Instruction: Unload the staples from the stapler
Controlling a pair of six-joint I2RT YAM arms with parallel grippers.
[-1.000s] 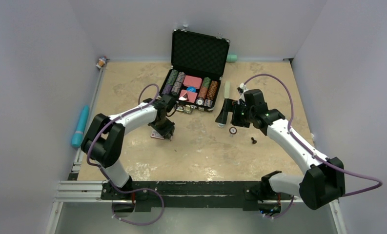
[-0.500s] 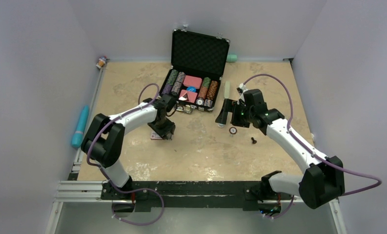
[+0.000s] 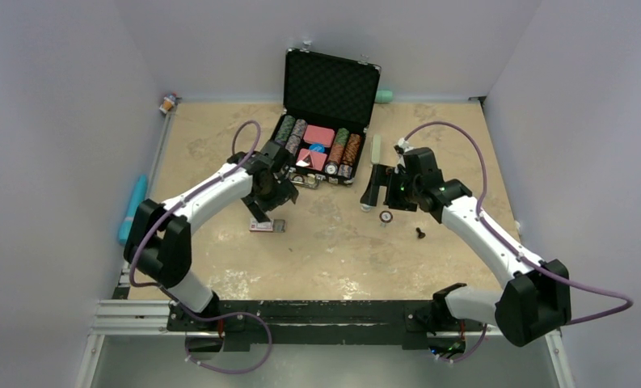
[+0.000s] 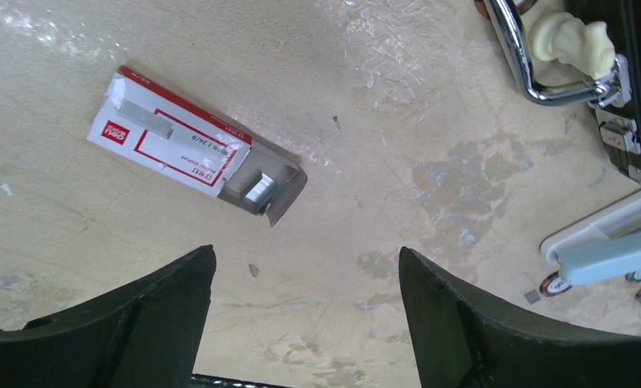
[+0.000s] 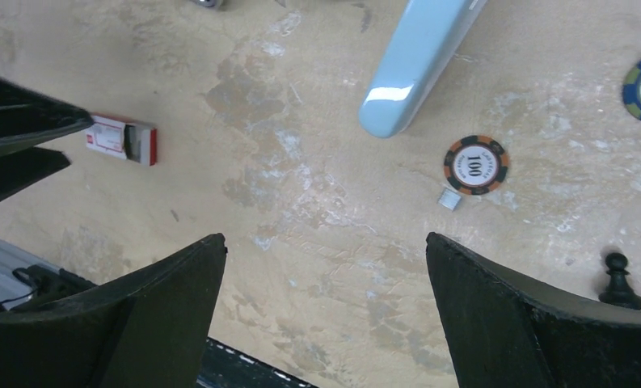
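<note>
The stapler (image 3: 372, 182) lies right of centre with its pale blue arm (image 5: 418, 56) swung out; its tip (image 4: 616, 246) shows at the left wrist view's right edge. A thin silver-grey strip of staples (image 4: 143, 120) rests on top of the small red-and-white box (image 4: 171, 145) (image 3: 267, 226), and more silver shows in the box's open end (image 4: 260, 187). My left gripper (image 4: 305, 252) (image 3: 276, 198) hangs open and empty just beyond the box. My right gripper (image 5: 325, 238) (image 3: 387, 191) is wide open over bare table beside the stapler, holding nothing.
An open black case (image 3: 325, 97) of poker chips stands at the back; its chrome handle (image 4: 527, 56) is close to my left gripper. A loose chip (image 5: 476, 164), a tiny silver piece (image 5: 449, 199) and a black pawn (image 5: 618, 279) lie near the stapler. A teal tube (image 3: 132, 208) lies far left.
My left gripper has opened and pulled up and back from the red-and-white box, which now lies uncovered on the table. The right arm has barely moved.
</note>
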